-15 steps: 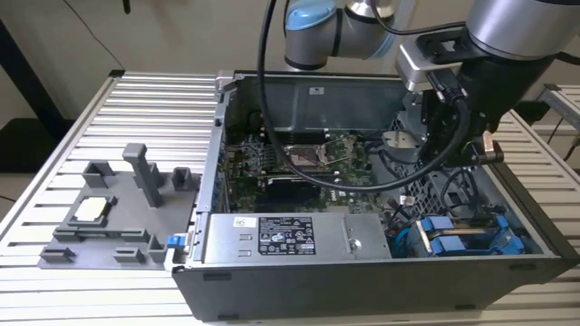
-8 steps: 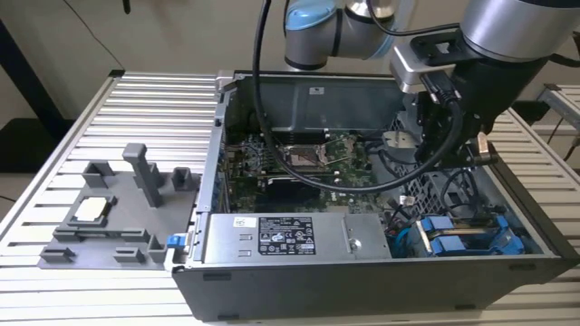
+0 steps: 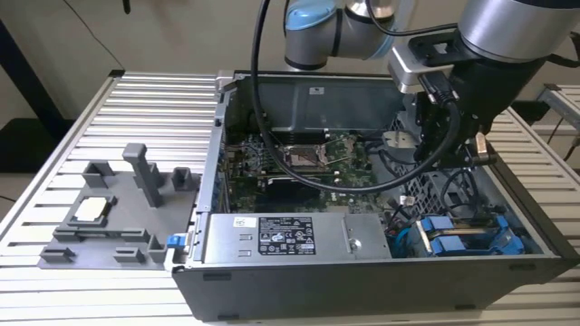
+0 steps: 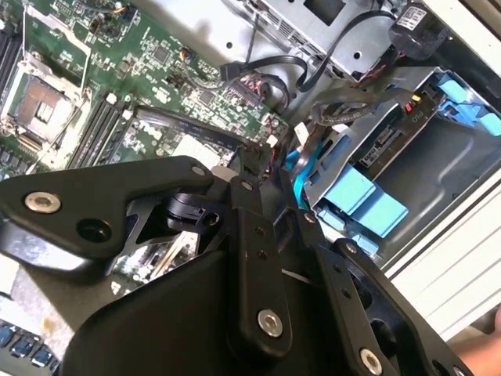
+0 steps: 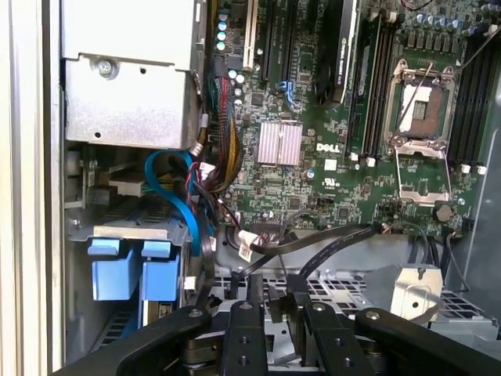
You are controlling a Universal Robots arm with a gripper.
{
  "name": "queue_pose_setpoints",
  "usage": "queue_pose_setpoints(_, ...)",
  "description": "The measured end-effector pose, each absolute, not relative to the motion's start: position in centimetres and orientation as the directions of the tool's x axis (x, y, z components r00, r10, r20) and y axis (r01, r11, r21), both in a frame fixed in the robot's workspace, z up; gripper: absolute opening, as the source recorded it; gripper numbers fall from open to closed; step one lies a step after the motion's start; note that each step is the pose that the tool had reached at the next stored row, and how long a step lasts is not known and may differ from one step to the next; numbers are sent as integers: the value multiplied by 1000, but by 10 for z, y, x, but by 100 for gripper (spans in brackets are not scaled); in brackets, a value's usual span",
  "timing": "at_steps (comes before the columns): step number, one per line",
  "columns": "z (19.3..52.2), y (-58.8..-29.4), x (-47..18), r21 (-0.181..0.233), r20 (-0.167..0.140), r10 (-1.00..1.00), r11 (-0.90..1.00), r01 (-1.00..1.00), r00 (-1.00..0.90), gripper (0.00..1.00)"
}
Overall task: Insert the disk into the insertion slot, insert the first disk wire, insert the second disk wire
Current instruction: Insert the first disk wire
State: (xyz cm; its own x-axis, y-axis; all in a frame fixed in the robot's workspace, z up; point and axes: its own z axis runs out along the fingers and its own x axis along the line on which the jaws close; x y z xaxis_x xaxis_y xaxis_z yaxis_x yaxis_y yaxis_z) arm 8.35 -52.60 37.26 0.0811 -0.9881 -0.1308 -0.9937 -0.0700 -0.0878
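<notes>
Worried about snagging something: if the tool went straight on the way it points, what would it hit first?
Probably the black cables lying just ahead of the tool in the first wrist view, with the perforated cage behind them; depth is unclear.

Slatted metal table (image 3: 154, 102) in the middle of it all, its ribs catching soft, even light. Behind the table ran a plain beige wall (image 3: 181, 41). A dark blue post (image 3: 32, 68) rose just off the table, at the exterior view's left, with pale floor (image 3: 11, 187) beneath. A second slatted table (image 3: 562, 102) stood beside the table, at the exterior view's right.
</notes>
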Motion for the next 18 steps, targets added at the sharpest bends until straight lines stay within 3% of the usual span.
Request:
queue_pose_setpoints(6, 373, -526, 83, -88, -131, -988, -70, -994, 81, 25)
queue_pose_setpoints(7, 373, -526, 83, -88, -131, -988, -70, -994, 81, 17)
queue_pose_setpoints(18, 373, -526, 83, -88, -131, -988, -70, -994, 81, 16)
